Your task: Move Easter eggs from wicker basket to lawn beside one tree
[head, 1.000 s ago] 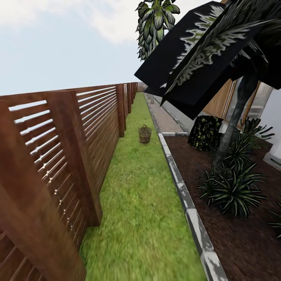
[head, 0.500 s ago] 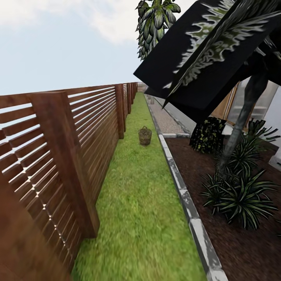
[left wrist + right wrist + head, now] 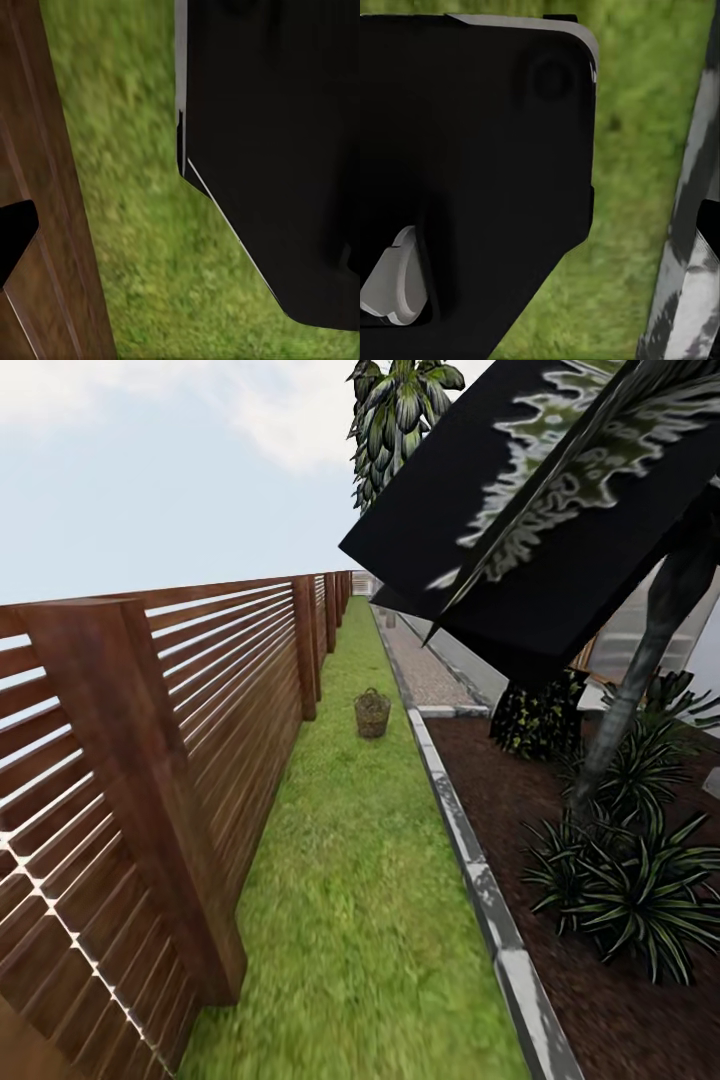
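Wicker basket [image 3: 372, 713] upright on narrow lawn [image 3: 350, 880], between slatted fence [image 3: 180, 740] and stone kerb [image 3: 470, 870]; contents too small to tell, gripper state impossible to tell.

Open-weave wicker basket [image 3: 372, 713], slatted wooden fence [image 3: 230, 690]

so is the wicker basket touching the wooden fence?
Apart. In the head view the wicker basket stands on the lawn, with a strip of green grass plainly visible between it and the wooden fence.
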Tool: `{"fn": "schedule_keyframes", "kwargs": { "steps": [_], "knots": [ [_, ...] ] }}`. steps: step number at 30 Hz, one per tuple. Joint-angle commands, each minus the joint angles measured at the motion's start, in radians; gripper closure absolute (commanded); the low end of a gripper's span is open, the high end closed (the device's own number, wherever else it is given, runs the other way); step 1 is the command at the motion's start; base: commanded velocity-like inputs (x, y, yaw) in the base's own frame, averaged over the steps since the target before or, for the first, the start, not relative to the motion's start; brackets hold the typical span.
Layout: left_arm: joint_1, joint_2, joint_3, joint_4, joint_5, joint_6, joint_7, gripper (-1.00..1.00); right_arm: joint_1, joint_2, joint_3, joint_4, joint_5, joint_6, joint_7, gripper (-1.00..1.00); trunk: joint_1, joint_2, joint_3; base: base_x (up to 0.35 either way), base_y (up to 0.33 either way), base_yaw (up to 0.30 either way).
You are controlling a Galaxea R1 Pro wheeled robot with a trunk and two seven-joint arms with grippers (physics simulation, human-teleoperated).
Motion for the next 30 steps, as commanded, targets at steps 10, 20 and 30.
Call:
{"fn": "schedule_keyframes", "kwargs": {
  "steps": [10, 20, 30],
  "knots": [
    [0.0, 0.0, 0.0, -0.001, 0.0, 0.0, 0.0, -1.0, 0.0, 0.001, 0.0, -0.004, 0.002, 0.0, 0.0, -1.0, 0.001, -0.001, -0.001, 0.323, 0.0, 0.0],
    [0.0, 0.0, 0.0, -0.001, 0.0, 0.0, 0.0, -1.0, 0.0, 0.0, 0.0, -0.005, 0.002, 0.0, 0.0, -1.0, 0.001, -0.001, -0.001, 0.323, 0.0, 0.0],
    [0.0, 0.0, 0.0, 0.0, 0.0, 0.0, 0.0, -1.0, 0.0, 0.0, 0.0, -0.005, 0.002, 0.0, 0.0, -1.0, 0.001, -0.001, -0.001, 0.323, 0.0, 0.0]
  ]
}}
